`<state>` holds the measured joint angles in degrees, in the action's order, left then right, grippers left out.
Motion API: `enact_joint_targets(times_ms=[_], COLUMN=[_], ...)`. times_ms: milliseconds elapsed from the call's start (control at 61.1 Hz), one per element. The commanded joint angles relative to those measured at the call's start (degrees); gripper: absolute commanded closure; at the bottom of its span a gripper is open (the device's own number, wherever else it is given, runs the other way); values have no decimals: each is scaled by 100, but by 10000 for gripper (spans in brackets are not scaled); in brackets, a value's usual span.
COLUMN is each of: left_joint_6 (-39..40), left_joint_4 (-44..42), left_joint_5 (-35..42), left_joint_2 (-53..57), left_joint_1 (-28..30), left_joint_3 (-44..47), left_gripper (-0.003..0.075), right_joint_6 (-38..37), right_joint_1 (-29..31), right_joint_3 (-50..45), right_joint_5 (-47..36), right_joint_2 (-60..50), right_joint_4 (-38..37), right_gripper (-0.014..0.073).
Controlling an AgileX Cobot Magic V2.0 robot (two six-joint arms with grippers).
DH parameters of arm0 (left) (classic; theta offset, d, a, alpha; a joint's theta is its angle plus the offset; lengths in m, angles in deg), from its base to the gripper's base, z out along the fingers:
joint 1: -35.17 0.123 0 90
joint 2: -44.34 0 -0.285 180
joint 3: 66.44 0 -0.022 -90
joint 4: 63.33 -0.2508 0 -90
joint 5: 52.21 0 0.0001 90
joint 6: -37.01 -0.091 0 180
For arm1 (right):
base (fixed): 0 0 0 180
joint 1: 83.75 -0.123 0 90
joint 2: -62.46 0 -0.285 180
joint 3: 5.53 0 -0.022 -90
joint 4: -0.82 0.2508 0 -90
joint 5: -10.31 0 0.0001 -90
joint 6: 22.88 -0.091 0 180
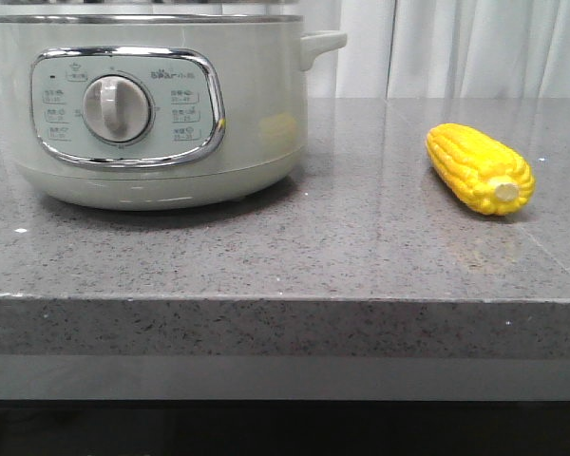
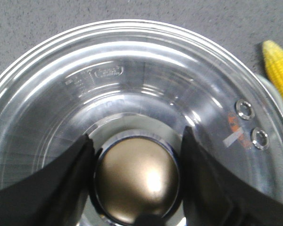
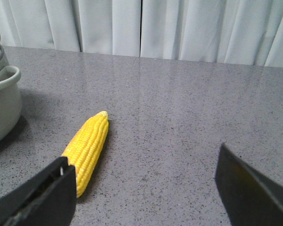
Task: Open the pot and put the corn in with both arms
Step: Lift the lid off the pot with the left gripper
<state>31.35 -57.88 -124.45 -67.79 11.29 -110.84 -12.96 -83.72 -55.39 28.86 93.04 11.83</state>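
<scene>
The pale grey-green pot (image 1: 256, 95) stands at the left of the grey counter with its dial facing me. Its glass lid (image 2: 132, 70) with a chrome rim is lifted just off the pot. My left gripper (image 2: 137, 134) is over the lid, its two black fingers pressed against either side of the bronze lid knob (image 2: 137, 181). The yellow corn (image 1: 479, 168) lies on the counter to the right of the pot, stub end toward me. It also shows in the left wrist view (image 2: 279, 66). My right gripper (image 3: 146, 188) is open and empty, low over the counter, with the corn (image 3: 87, 148) just ahead of one finger. Neither gripper shows in the front view.
The speckled grey counter (image 1: 342, 247) ends in a front edge close to the camera. White curtains (image 3: 179, 28) hang behind it. The pot's side handle (image 3: 4, 77) shows at the edge of the right wrist view.
</scene>
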Motion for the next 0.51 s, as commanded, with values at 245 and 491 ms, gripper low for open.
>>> enact_joint_targets(times_ms=[245, 491], left_joint_6=[-59, -188], left_joint_4=[192, 192], left_joint_5=[584, 1013], left_joint_2=[1190, 2329], left_joint_1=[-26, -26], left_joint_3=[-19, 1423], left_gripper=[508, 508], right_joint_6=[20, 20], right_joint_1=[28, 28], right_joint_3=[199, 199], right_joint_5=[-434, -427], right_joint_2=[78, 78], right_joint_4=[20, 20], right_gripper=[-21, -21])
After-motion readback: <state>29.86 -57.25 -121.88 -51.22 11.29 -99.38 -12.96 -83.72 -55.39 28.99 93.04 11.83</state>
